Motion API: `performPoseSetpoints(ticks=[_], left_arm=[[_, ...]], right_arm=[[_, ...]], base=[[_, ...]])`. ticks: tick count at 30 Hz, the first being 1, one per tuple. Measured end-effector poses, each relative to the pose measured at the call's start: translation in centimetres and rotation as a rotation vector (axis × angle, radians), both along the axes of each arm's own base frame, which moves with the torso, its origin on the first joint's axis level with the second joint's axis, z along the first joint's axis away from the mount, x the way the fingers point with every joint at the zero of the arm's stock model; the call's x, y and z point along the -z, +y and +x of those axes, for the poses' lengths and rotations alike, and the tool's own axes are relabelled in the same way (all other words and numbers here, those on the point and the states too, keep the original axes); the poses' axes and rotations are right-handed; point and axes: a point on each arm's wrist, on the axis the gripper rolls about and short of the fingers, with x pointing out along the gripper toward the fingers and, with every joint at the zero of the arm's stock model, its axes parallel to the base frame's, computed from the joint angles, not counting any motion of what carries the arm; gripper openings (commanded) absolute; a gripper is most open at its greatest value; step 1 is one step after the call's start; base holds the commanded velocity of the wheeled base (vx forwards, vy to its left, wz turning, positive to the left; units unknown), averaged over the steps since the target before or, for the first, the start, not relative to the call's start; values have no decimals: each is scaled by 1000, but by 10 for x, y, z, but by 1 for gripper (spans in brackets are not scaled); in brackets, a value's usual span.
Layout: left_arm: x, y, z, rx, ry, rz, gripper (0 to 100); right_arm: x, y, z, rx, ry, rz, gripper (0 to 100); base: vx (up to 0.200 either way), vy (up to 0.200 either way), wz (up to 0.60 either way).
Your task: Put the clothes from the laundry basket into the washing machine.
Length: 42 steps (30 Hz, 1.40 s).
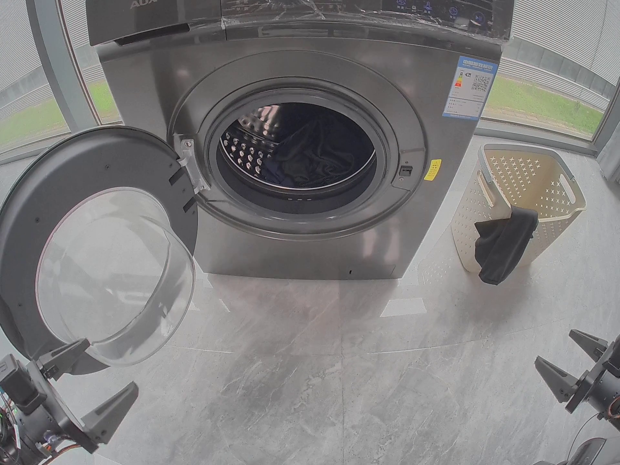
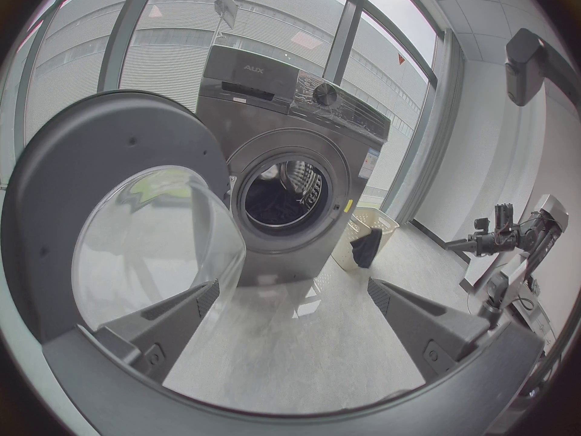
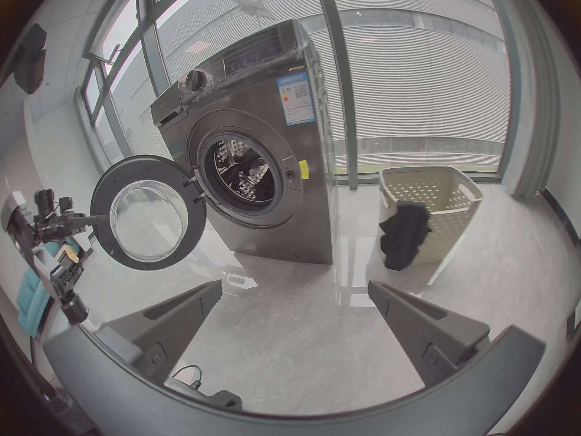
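Head view, washing machine: the front-loading washing machine [image 1: 148, 85] stands straight ahead, its round door [image 1: 39, 227] swung fully open toward the robot's left.
Head view, drum: dark clothes [image 1: 310, 153] already lie inside the drum [image 1: 248, 143].
Head view, laundry basket: the cream laundry basket [image 1: 536, 179] sits on the floor [image 1: 310, 356] near the machine, on the robot's right. One dark garment [image 1: 504, 243] hangs over its near rim, mostly outside.
Head view, left tool: the left tool [image 1: 108, 366] sits low, near the door's lower edge, jaws spread wide and holding nothing.
Head view, right tool: the right tool [image 1: 557, 348] sits low on the right, well apart from the basket, also wide open and empty.
Left wrist view: the left tool [image 2: 292, 286] has bare floor between its fingers. The door is close beside it, with the machine, basket and draped garment [image 2: 365, 248] farther off.
Right wrist view: the right tool [image 3: 293, 286] gapes wide. Beyond it are the basket [image 3: 451, 195] and the garment [image 3: 402, 234]. What shows of the basket's inside looks bare.
Step in hand: probably between loads, with the garment on the rim likely the last piece to fetch.
Next move: the right tool is the nearer one. It should travel to the basket, close on the fold of cloth at the rim rather than the plastic wall, and lift until the hanging tail clears. It should then carry the garment across and release it well inside the drum opening.
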Motion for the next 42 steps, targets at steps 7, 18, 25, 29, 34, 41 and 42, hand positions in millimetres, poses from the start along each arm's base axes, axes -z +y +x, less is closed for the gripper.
performPoseSetpoints(ticks=[7, 18, 25, 29, 34, 41, 42], left_arm=[[19, 24, -35, -4, -3, -11, 100], [38, 35, -63, -140, -81, -43, 100], [43, 35, -67, -249, -99, -13, 100], [48, 36, -68, -329, -71, 30, 100], [49, 37, -68, -403, -69, 62, 100], [50, 34, -70, -413, -82, 65, 100], [50, 33, -71, -387, -89, 63, 100]], right_arm=[[7, -16, -25, 102, -42, 6, 100], [25, -26, -58, 207, -111, 15, 100], [37, -28, -70, 247, -111, 18, 100], [37, -30, -72, 326, -146, 13, 100], [37, -31, -74, 368, -167, -13, 100], [37, -30, -75, 383, -184, -6, 100], [37, -30, -75, 384, -183, -9, 100]], base=[[0, 0, 0], [0, -200, 0], [0, -200, 0], [0, -200, 0], [0, -200, 0], [0, -200, 0], [0, -200, 0]])
